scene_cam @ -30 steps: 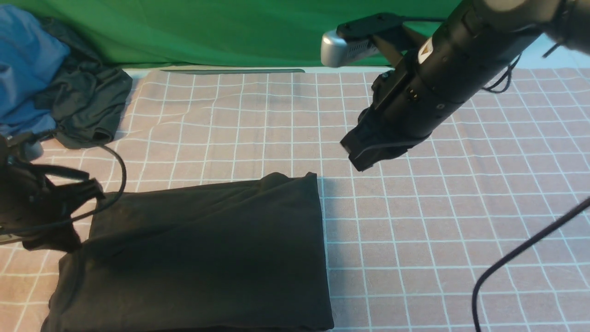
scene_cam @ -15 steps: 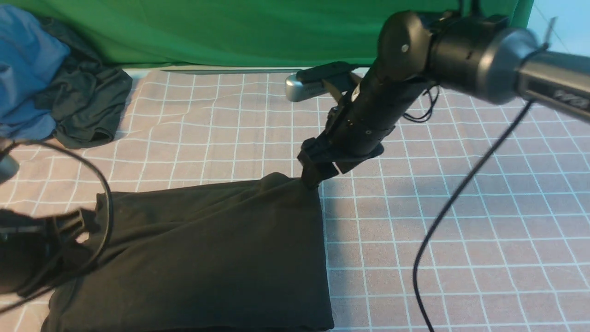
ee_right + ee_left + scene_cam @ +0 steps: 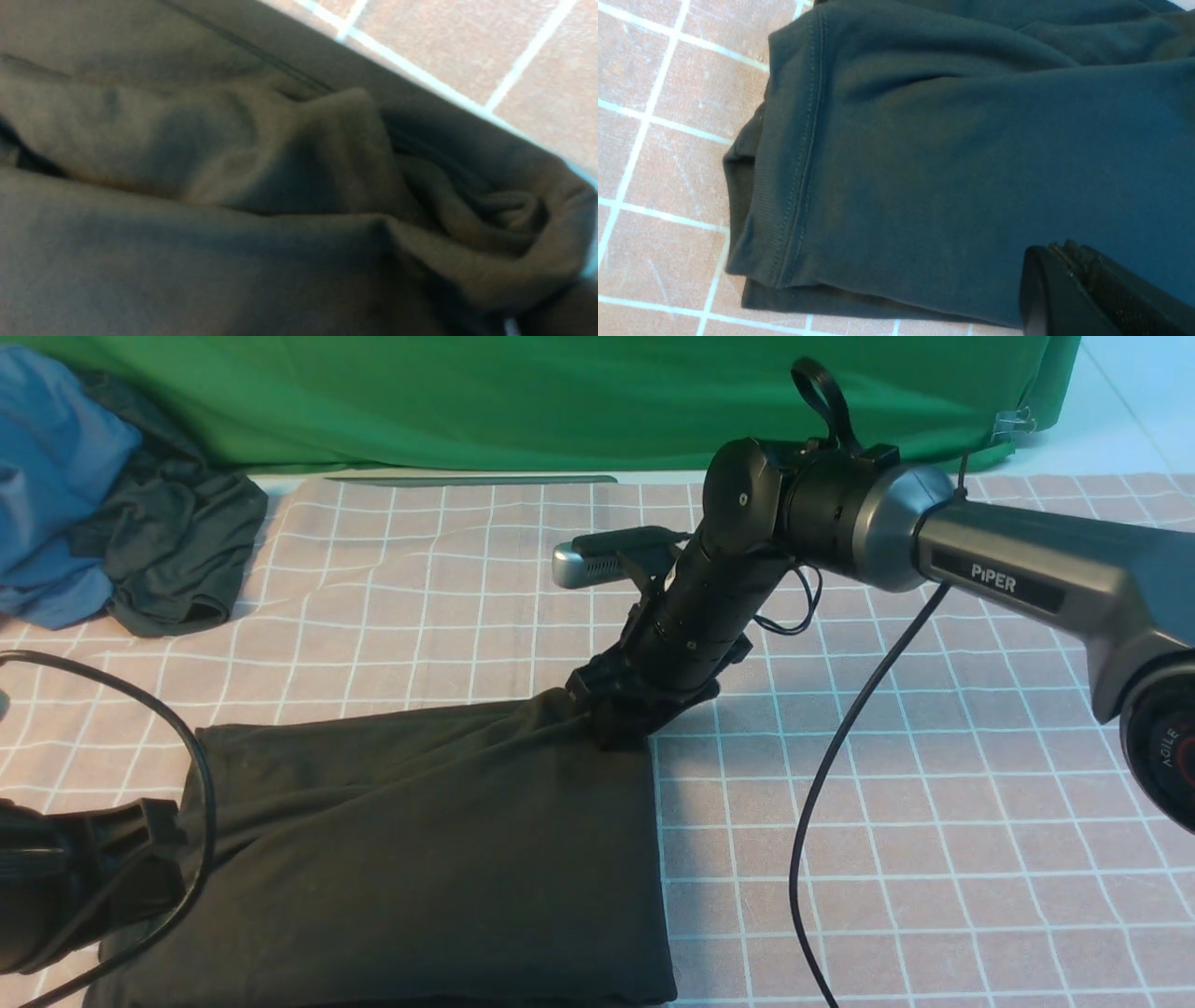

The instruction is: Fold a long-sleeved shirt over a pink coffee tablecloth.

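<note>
The long-sleeved shirt [image 3: 420, 859] lies folded into a black rectangle on the pink coffee tablecloth [image 3: 887, 803], near the front left. My right gripper [image 3: 611, 733] is pressed down on the shirt's far right corner, where the fabric bunches up into it. The right wrist view shows gathered folds of the shirt [image 3: 233, 186] running into the jaws, with the tablecloth [image 3: 467, 42] beyond. My left gripper [image 3: 154, 831] is held up over the shirt's left edge. In the left wrist view it [image 3: 1057, 254] is shut above the shirt [image 3: 924, 140], beside a stitched hem.
A blue garment [image 3: 56, 476] and a smaller dark garment [image 3: 177, 551] lie heaped at the far left. A green cloth [image 3: 523, 401] hangs along the back. A black cable [image 3: 822, 784] drapes from the right arm, and another cable [image 3: 201, 784] loops by the left arm.
My right arm came down and leftward from above the cloth onto the shirt's far right corner, and the fabric there has bunched. The left gripper rose over the left edge.
</note>
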{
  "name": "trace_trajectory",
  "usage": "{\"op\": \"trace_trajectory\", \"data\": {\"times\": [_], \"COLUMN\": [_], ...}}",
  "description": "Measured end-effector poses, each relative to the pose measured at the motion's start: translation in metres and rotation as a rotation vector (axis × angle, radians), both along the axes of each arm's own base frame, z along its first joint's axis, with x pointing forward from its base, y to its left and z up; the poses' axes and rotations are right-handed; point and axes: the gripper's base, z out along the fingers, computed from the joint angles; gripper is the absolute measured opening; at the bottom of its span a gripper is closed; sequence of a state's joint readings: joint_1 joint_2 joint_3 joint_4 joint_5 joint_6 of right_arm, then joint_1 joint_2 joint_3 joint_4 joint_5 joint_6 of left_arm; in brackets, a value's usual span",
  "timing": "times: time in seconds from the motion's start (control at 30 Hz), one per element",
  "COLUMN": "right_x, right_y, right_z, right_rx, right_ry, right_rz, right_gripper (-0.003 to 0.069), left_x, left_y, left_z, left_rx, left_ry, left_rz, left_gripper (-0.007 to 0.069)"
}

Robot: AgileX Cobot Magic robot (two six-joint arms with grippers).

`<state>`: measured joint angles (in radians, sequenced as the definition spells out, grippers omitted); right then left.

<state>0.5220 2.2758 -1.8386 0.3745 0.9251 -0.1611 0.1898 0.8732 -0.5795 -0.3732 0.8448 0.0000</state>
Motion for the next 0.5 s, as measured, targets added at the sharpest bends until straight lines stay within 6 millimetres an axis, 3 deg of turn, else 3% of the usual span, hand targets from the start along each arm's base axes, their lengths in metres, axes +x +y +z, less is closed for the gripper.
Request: {"op": "trace_trajectory", "data": {"times": [0.03,0.1,0.27,0.47,0.5], "right_x": [0.000,0.001,0.010,0.037,0.043], "right_y": [0.000,0.000,-0.013,-0.057,-0.073], "right_z": [0.000,0.000,0.008,0.028,0.034], "right_rx": [0.000,0.000,0.002,-0.045,-0.079], "right_ry": [-0.003,-0.009,-0.009,-0.037,-0.047], "right_rz": [0.006,0.014,-0.002,-0.057,-0.074], "right_gripper": [0.0167,0.0096,0.0087,0.0087,0.0087], "left_x": [0.000,0.000,0.000,0.000,-0.001], "left_y": [0.000,0.000,0.000,0.000,0.000], "left_z": [0.000,0.000,0.000,0.000,0.000], "left_rx": [0.000,0.000,0.000,-0.001,-0.002], "left_ry": [0.000,0.000,0.000,0.005,0.006], "left_rz": [0.000,0.000,0.000,-0.002,-0.003], "left_gripper": [0.0013,0.0013,0.0013,0.0013,0.0013]}}
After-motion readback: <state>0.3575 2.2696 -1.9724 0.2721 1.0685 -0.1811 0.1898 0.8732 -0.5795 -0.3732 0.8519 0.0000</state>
